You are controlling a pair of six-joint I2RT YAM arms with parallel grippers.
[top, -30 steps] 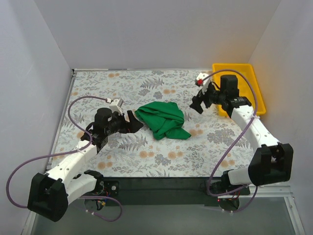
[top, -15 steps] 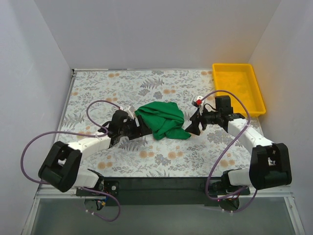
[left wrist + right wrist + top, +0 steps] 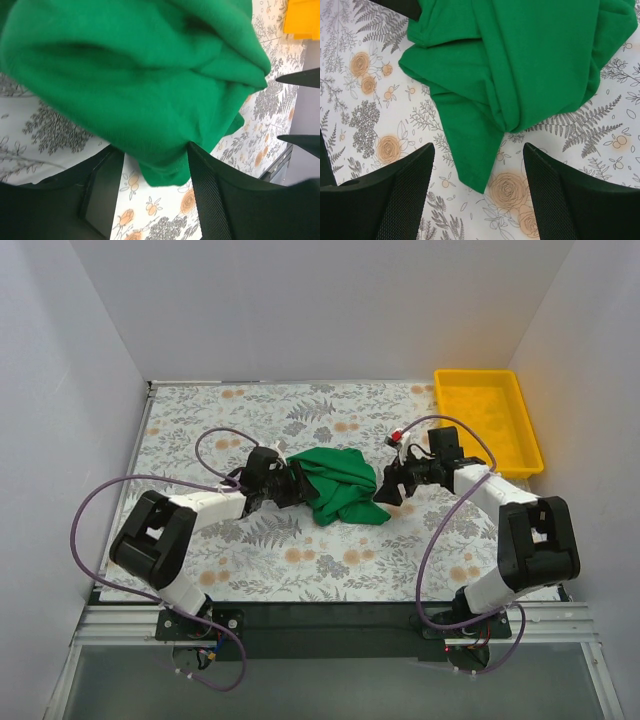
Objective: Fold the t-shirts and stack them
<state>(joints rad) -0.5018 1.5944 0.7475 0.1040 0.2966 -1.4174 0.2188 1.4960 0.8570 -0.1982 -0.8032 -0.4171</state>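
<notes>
The crumpled green t-shirt (image 3: pixel 335 483) fills mid-table, flanked closely by the left gripper (image 3: pixel 296 484) and the right gripper (image 3: pixel 384 491), both spread-fingered at its edges. Passage lies over the floral tabletop (image 3: pixel 250 410) behind and before it. The yellow tray (image 3: pixel 476 374) blocks the far right corner.

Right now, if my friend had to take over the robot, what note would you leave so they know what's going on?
Left gripper: open at the left edge of the green t-shirt, with cloth between its fingers but not pinched.
Right gripper: open, low over the shirt's right-hand corner, holding nothing.
T-shirt: crumpled in a heap mid-table. The yellow tray sits at the far right.
Done: no fold yet.
Left: grab it, spread it flat, fold it, stack it.
</notes>
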